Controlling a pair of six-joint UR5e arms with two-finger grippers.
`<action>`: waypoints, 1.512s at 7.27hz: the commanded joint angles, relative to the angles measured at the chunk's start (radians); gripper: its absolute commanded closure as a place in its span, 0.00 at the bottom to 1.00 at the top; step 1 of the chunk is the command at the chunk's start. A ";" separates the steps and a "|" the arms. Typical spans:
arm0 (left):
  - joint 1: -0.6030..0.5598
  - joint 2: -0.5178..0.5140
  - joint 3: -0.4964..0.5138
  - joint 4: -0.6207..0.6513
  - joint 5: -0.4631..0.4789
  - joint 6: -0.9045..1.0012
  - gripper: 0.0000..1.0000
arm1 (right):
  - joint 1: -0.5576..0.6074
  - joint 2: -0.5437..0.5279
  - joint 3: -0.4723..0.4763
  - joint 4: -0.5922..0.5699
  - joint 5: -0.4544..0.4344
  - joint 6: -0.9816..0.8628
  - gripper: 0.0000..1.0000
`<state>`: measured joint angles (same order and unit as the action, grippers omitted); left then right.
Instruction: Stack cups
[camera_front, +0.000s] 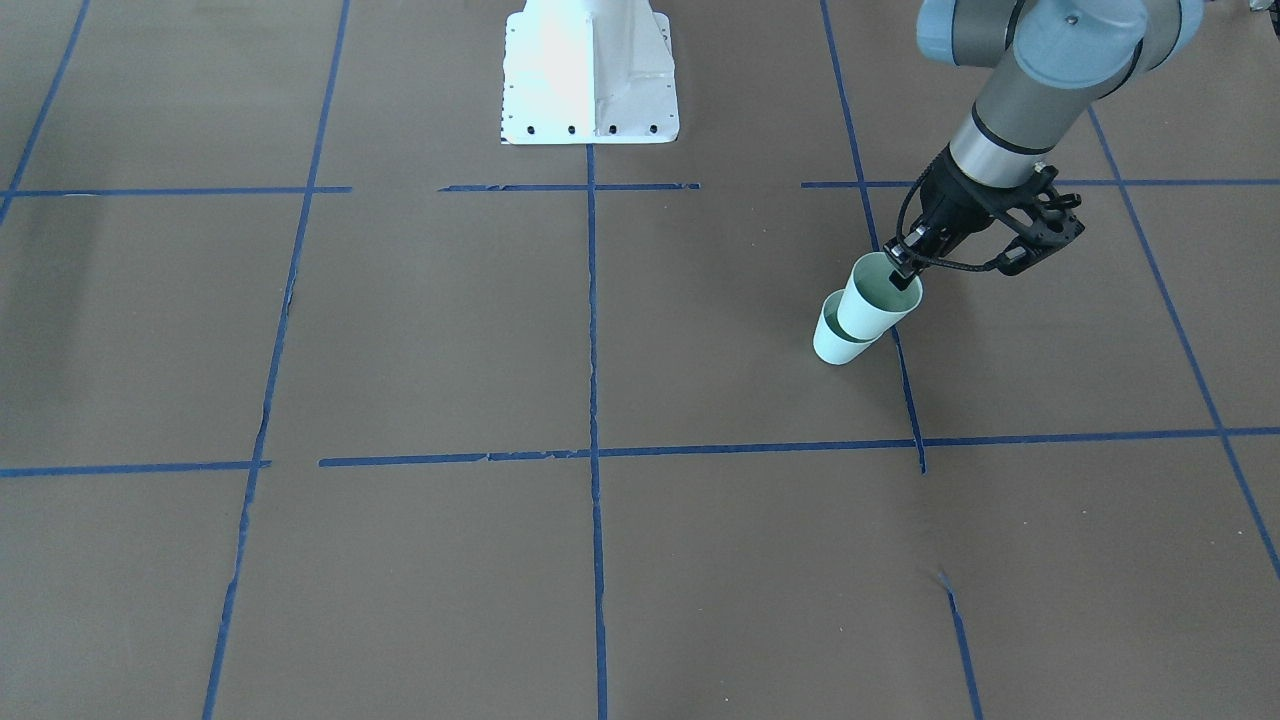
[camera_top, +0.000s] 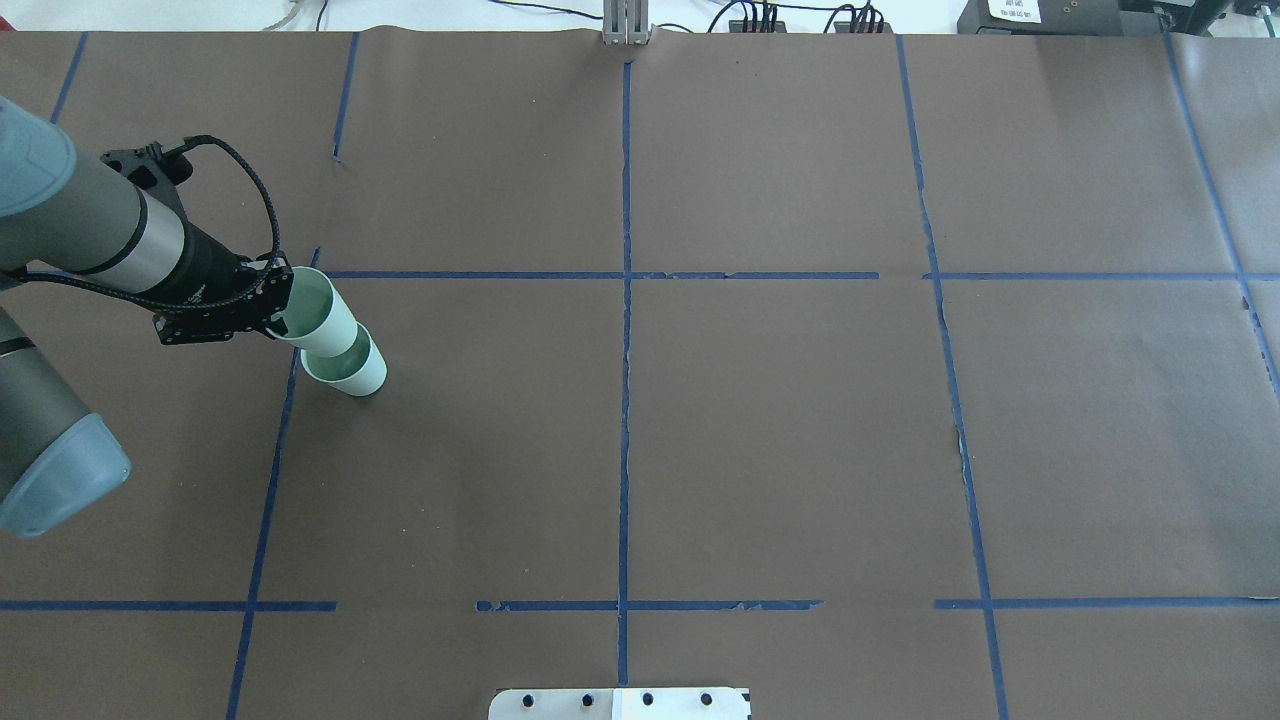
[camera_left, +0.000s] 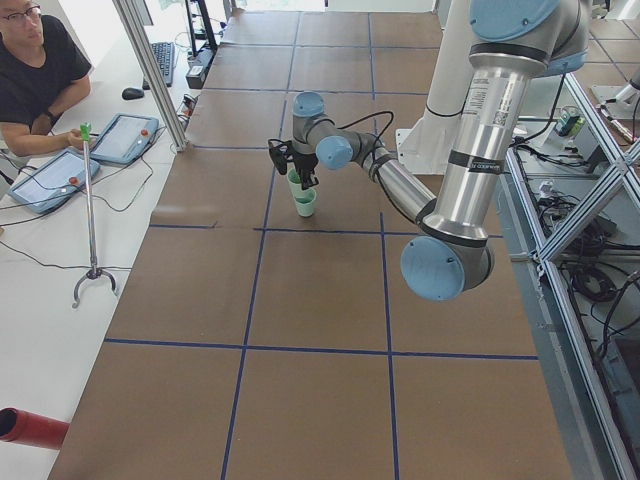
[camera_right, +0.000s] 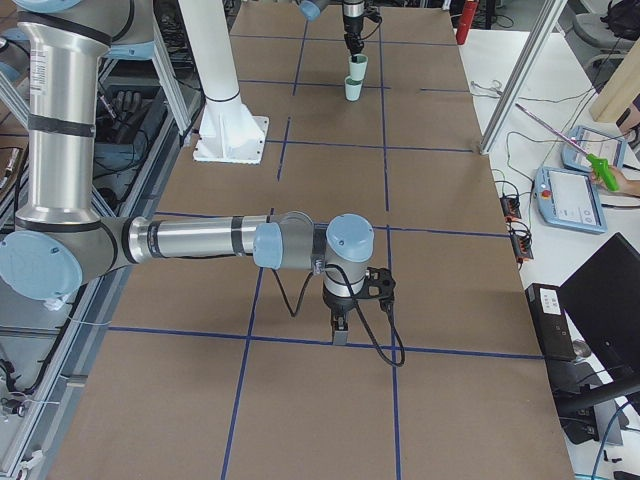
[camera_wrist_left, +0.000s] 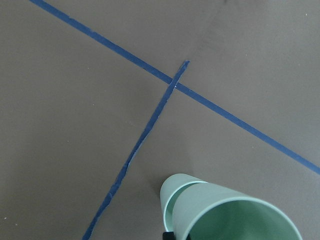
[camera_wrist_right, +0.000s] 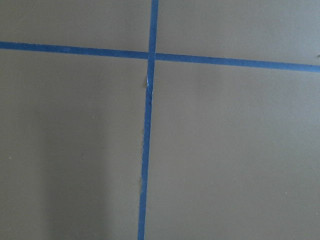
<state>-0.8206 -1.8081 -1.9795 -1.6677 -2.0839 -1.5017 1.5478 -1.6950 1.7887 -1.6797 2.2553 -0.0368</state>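
One upper cup (camera_front: 872, 308) in left tool (camera_front: 903, 268) | tilted, base in lower cup (camera_front: 833, 346)

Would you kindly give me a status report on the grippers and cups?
Left gripper jaws shut on upper cup rim. Upper cup tilted, base inside lower cup, not fully seated. Right gripper away from cups, jaws unclear.

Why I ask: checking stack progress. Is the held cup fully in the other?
Not fully: the upper cup, rim pinched by the left gripper, has only its base in the lower cup.
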 joint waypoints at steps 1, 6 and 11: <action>0.014 0.000 0.010 -0.001 0.001 0.000 1.00 | -0.002 0.000 0.000 0.000 0.001 0.000 0.00; 0.031 -0.002 0.027 -0.004 -0.001 0.009 0.34 | 0.000 0.000 0.000 0.000 0.001 0.000 0.00; -0.220 0.065 0.013 -0.007 -0.027 0.503 0.00 | 0.000 0.000 0.000 0.000 0.001 0.000 0.00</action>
<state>-0.9081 -1.7863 -1.9681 -1.6784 -2.0960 -1.2195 1.5478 -1.6951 1.7886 -1.6796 2.2552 -0.0368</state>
